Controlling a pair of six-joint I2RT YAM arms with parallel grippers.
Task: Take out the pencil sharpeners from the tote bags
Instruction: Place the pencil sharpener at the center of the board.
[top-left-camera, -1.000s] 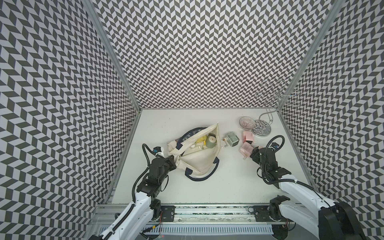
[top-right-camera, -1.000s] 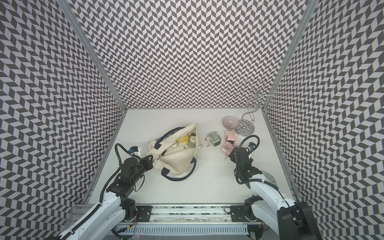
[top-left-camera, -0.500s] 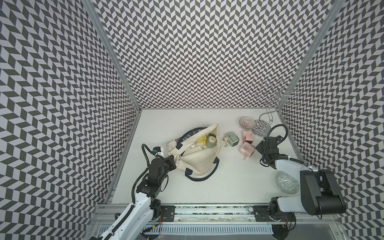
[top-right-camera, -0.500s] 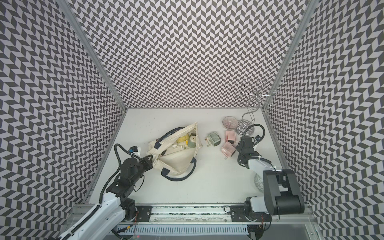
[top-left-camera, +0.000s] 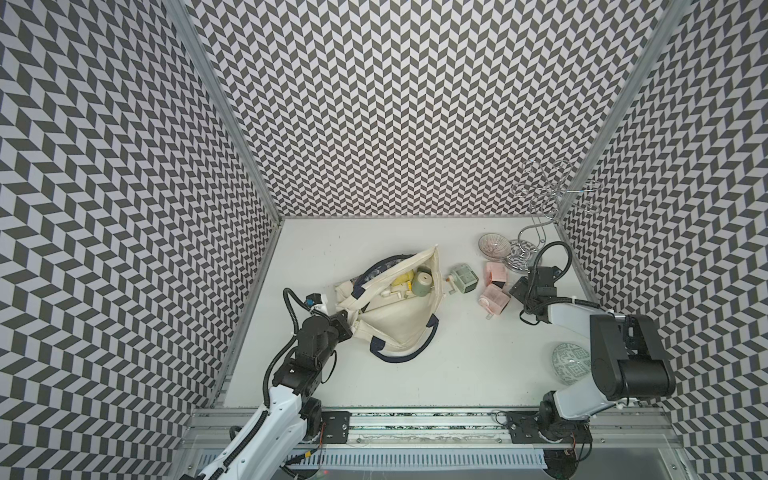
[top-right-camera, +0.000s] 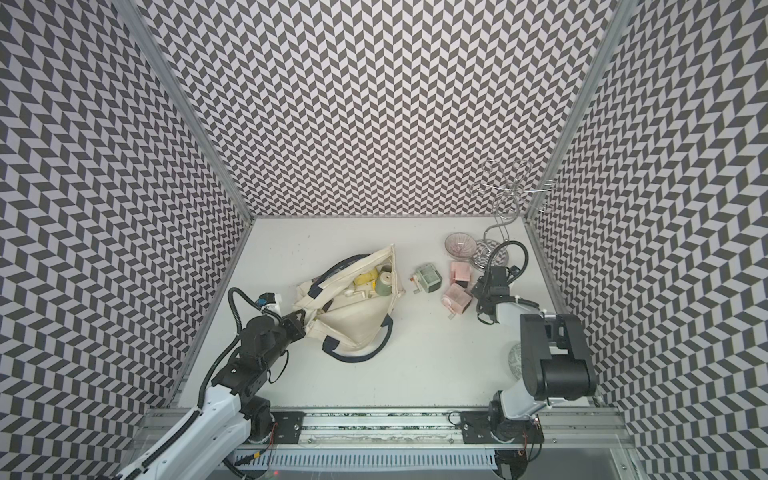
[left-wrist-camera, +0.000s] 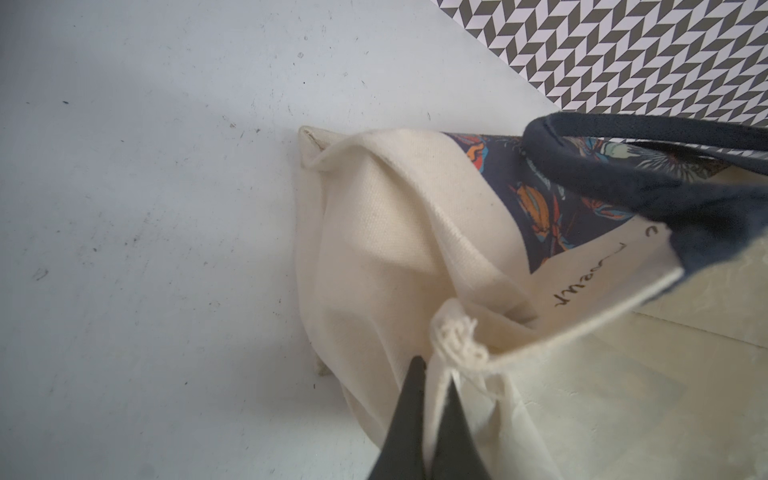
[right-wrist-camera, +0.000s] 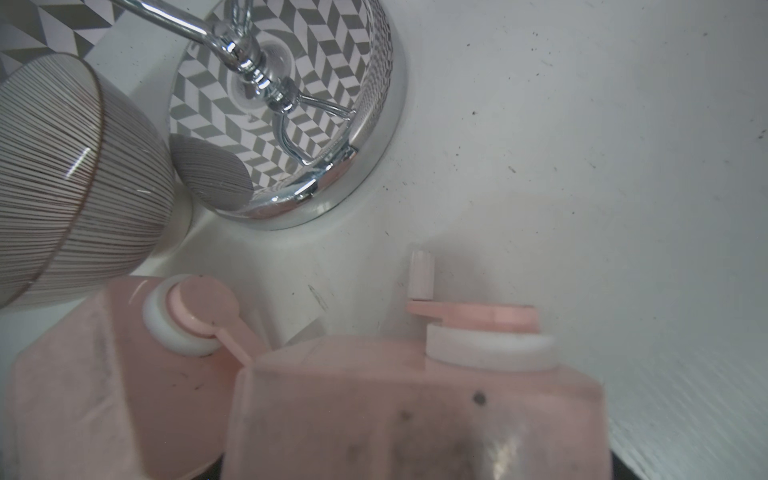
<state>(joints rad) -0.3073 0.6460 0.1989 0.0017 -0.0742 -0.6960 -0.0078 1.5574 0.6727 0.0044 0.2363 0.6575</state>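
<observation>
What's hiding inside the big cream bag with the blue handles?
Peeking from the mouth of the cream canvas tote bag are a yellow plastic pencil sharpener, a sage green sharpener and a cream-white sharpener. Canvas covers the deeper part, so anything there is hidden.

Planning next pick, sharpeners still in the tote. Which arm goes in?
Right, likely: the right claw has a pink sharpener between its fingers, but the left claw is shut on the tote corner, holding it.

Light: bright, even, overhead.
Shadows: soft, beside the tote bag (left-wrist-camera: 374, 249).
Glare: highlights on the chrome stand (right-wrist-camera: 291, 124).
Blur: nearest pink sharpener (right-wrist-camera: 415, 415), right wrist view.
</observation>
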